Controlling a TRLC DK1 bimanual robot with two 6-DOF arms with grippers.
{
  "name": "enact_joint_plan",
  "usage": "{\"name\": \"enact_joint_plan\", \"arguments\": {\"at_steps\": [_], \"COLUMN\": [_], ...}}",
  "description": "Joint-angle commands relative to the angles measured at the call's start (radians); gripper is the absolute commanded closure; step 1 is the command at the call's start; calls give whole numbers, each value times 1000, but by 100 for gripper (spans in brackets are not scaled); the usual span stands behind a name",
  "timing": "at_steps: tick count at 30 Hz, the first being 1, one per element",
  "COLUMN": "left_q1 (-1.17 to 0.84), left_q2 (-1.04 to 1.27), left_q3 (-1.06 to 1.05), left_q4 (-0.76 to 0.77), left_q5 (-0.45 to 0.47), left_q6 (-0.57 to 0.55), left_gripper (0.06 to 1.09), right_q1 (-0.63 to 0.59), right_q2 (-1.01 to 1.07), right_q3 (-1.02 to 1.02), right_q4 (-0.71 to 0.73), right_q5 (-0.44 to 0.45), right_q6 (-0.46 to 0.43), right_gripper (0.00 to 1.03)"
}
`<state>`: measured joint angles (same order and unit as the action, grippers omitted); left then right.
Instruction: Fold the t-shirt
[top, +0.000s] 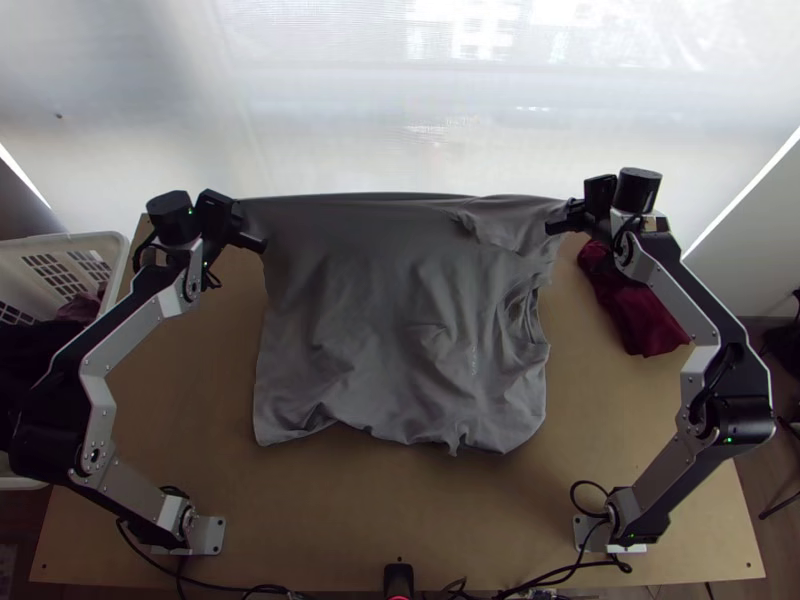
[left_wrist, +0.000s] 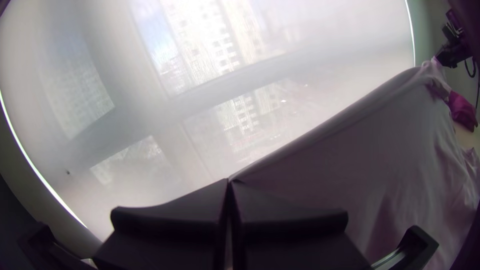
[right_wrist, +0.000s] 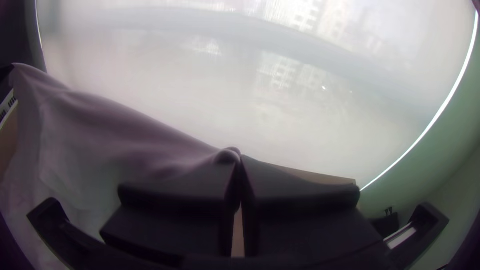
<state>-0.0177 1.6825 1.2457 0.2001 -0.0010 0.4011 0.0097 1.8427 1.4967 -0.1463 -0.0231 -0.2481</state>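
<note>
The left gripper (top: 249, 224) and right gripper (top: 564, 219) each pinch a far corner of the wrinkly grey t-shirt (top: 390, 300) over the worktop (top: 330, 520), fingers closed, it seems.

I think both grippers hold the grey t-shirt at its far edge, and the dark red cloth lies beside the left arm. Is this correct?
Not quite: the top view shows the dark red cloth beside the right arm. The left gripper and right gripper do hold the grey t-shirt at its far edge.
</note>
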Motion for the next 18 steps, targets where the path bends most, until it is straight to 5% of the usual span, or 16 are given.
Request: {"name": "enact_joint_plan", "arguments": {"at_steps": [1, 18], "left_q1": [-54, -42], "left_q2": [154, 431], "left_q3": [31, 281], "left_q4": [70, 85], "left_q5": [-47, -152], "left_q6": [35, 67], "left_gripper": [105, 105], "right_q1": [36, 75], "right_q2": [165, 440], "right_q3": [146, 517], "right_q4": [-61, -137], "right_q5": [8, 124], "right_q6": [-20, -40], "right_gripper": [100, 100]}}
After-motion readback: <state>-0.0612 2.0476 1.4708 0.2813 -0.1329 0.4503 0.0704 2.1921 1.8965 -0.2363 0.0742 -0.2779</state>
